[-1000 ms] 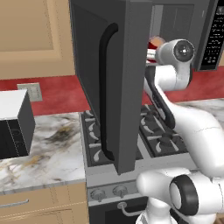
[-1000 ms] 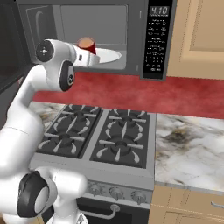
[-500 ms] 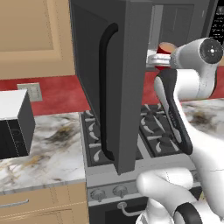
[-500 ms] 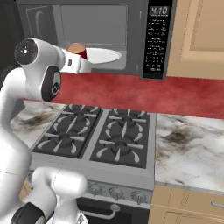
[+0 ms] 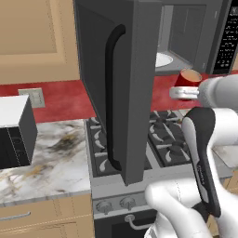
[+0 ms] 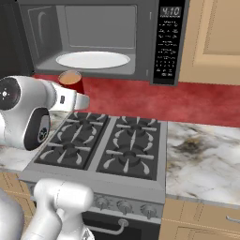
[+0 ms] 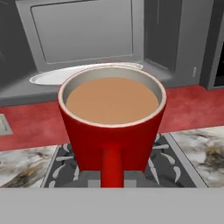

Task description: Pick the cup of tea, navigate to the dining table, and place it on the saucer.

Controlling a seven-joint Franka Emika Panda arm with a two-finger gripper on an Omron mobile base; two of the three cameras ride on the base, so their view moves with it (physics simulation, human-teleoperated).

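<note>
A: Gripper [image 7: 112, 181] pinches the handle of the cup of tea [image 7: 112, 127], jaws squeezed tight on it. We see the cup upright, lifted in front of the open microwave [image 6: 101, 40], above the stove [image 6: 110, 150].

B: How'll it handle?

A: We'd guess rigid, smooth, filled w/ tea near the rim, so spill-prone. Handle's our best hold; keep it level.

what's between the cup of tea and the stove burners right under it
Nothing. In the right base view the cup of tea, held up by the gripper, hangs over the stove burners with bare air between them.
</note>
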